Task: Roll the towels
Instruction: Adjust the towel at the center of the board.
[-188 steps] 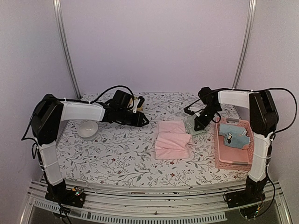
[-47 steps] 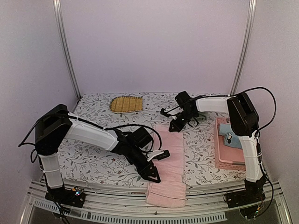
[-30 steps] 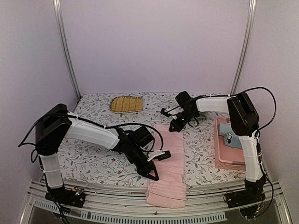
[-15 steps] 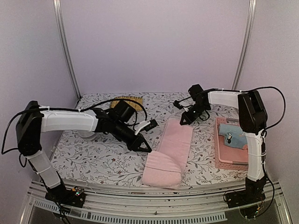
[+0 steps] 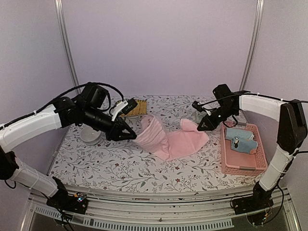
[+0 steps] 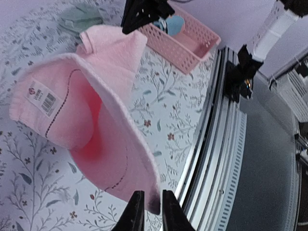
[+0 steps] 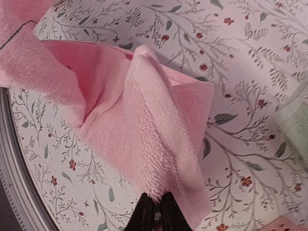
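Observation:
The pink towel (image 5: 169, 142) hangs in a sagging fold between my two grippers, its low middle resting on the table. My left gripper (image 5: 132, 136) is shut on the towel's left edge, which shows pinched between the tips in the left wrist view (image 6: 150, 206). My right gripper (image 5: 200, 127) is shut on the right end, where bunched pink cloth (image 7: 144, 144) runs into the closed tips (image 7: 155, 208). A light blue towel (image 5: 239, 137) lies in the pink basket (image 5: 241, 167). A pale green towel (image 6: 79, 17) lies on the table beyond the pink one, and its edge (image 7: 298, 122) shows in the right wrist view.
A white bowl (image 5: 89, 137) sits under the left arm. A yellow-brown woven mat (image 5: 138, 105) lies at the back, partly hidden by the left wrist. The pink basket stands at the right edge. The table's metal front rail (image 6: 226, 144) runs close below the towel.
Both grippers have risen and the left one has moved back from the front edge, carrying the pink towel. It lay stretched flat and over the table's edge before; now it hangs folded between them.

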Controlling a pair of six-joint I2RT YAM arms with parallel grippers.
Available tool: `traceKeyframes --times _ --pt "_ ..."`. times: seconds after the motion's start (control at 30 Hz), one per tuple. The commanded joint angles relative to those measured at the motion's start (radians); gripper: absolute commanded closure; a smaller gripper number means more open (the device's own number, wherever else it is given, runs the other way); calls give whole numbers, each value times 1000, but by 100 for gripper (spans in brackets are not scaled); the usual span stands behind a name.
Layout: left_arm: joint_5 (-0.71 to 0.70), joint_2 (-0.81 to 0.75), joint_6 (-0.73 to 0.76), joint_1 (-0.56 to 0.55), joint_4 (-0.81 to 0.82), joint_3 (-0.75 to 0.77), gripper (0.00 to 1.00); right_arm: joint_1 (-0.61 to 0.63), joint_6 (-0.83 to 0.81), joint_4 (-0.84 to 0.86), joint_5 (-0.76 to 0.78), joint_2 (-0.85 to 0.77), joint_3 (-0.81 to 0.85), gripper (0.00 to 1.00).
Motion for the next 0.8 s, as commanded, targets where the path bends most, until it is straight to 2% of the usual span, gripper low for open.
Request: traceKeyframes --times 0.0,0.07,0.2,0.27,0.33,0.47,0.57,0.67,0.77 --pt "98 27 -73 -43 -215 -102 64 2 -141 -116 -150 -63 -104 77" --pt "17 19 -75 -47 -261 -110 54 3 -204 -186 -197 -90 -89 69" --pt "-249 21 -89 -28 -277 21 51 3 -180 -196 -177 -98 20 64" --pt "-309 35 -112 11 -225 99 46 2 -150 -211 -172 -54 121 63" --pt "-415 70 -179 40 -155 202 38 3 -115 -215 -168 -8 215 63" --pt "-629 203 -392 89 -145 495 34 2 -44 -150 -139 50 276 62" --pt "-652 299 -562 126 -188 701 33 2 -26 -131 -121 71 269 62" --pt "-635 364 -634 146 -228 900 33 3 -23 -107 -99 54 224 62" --pt "-616 386 -669 154 -207 1030 30 3 -45 -104 -93 45 179 61"
